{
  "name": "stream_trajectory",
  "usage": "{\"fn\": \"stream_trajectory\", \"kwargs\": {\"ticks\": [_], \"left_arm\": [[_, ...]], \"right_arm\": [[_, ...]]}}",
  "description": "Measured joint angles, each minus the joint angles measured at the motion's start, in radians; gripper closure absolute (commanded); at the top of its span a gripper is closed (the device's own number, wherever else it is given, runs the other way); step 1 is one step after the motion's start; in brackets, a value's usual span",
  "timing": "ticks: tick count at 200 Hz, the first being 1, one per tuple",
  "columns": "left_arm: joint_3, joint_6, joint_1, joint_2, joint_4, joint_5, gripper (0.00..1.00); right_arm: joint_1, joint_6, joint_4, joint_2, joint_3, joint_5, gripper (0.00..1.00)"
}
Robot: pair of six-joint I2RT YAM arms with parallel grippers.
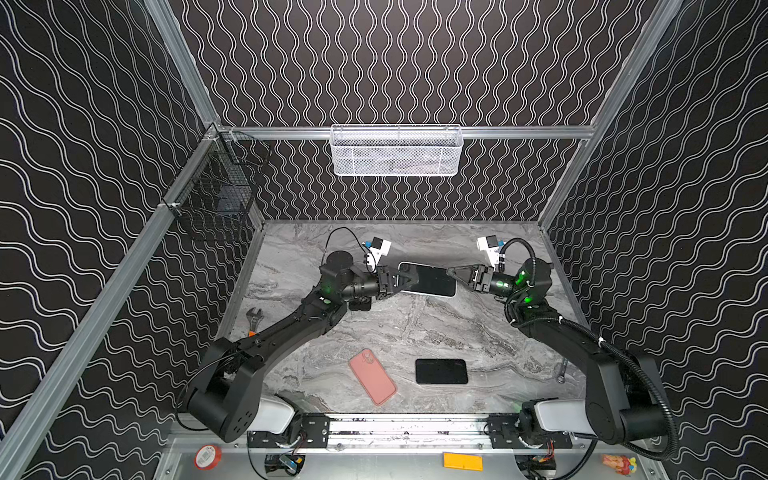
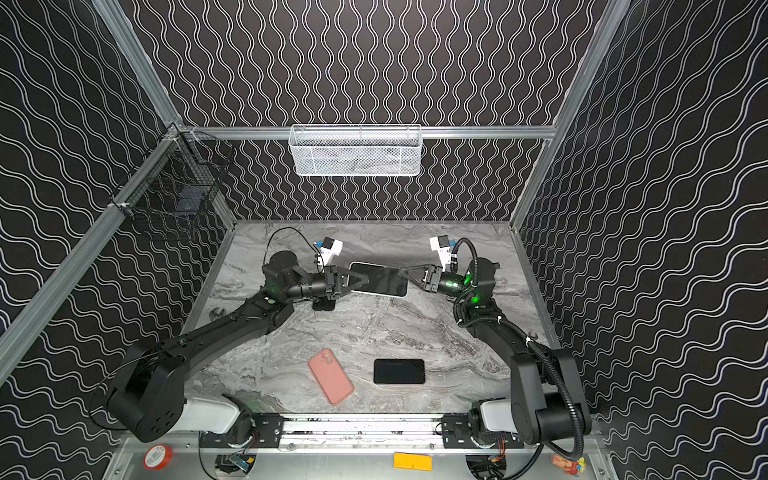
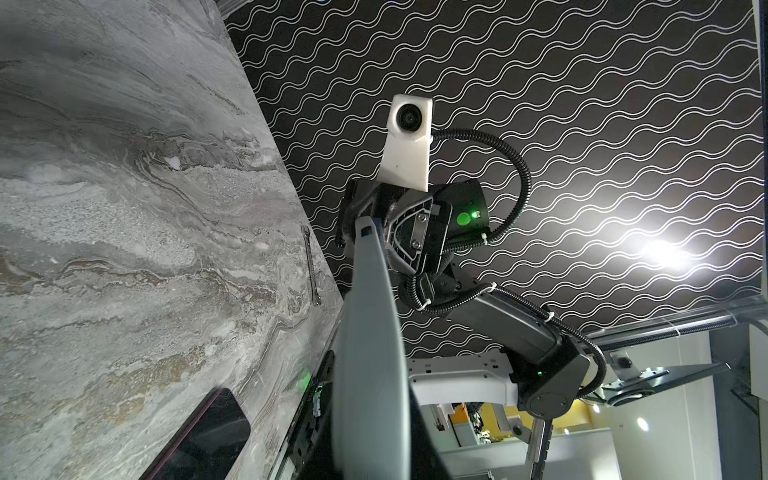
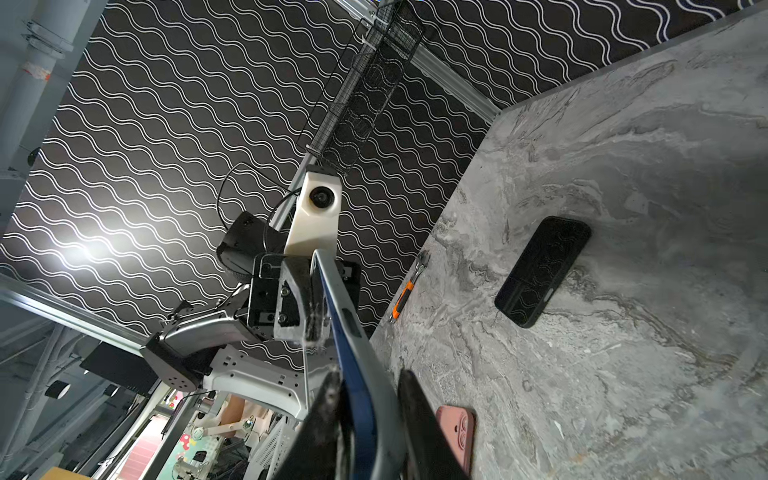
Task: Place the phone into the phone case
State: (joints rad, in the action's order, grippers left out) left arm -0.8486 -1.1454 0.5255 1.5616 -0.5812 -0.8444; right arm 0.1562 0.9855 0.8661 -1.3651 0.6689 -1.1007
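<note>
A phone (image 1: 434, 280) (image 2: 384, 280) with a dark screen and a pale grey rim hangs above the far middle of the table, held level between both arms. My left gripper (image 1: 409, 278) (image 2: 359, 279) is shut on its left end. My right gripper (image 1: 451, 272) (image 2: 402, 271) pinches its right end. In the right wrist view my right gripper (image 4: 368, 376) has a finger on each side of a blue phone edge (image 4: 353, 374) that lies against the grey phone case (image 4: 386, 411). The left wrist view shows the grey case back (image 3: 370, 353); its own jaws are hidden.
A pink phone (image 1: 372, 376) (image 4: 457, 432) lies camera side up and a black phone (image 1: 441, 371) (image 3: 203, 436) lies flat near the front. An orange-handled wrench (image 1: 254, 318) lies at the left edge, a spanner (image 1: 562, 370) at the right. A white mesh basket (image 1: 396, 151) and a black wire basket (image 1: 216, 187) hang on the walls.
</note>
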Motion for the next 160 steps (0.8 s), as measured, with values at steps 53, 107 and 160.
{"fn": "stream_trajectory", "kwargs": {"ticks": [53,107,160], "left_arm": [[-0.002,0.001,-0.001,0.0,0.015,0.001,1.0],[-0.008,0.014,-0.001,-0.003,0.031,0.001,1.0],[-0.024,0.053,0.003,-0.021,0.084,0.028,1.0]], "right_arm": [[-0.003,0.006,0.023,-0.003,0.0,-0.003,1.0],[-0.004,-0.041,-0.046,0.025,0.005,0.005,0.79],[0.001,-0.177,-0.242,0.091,0.018,0.035,0.57]]}}
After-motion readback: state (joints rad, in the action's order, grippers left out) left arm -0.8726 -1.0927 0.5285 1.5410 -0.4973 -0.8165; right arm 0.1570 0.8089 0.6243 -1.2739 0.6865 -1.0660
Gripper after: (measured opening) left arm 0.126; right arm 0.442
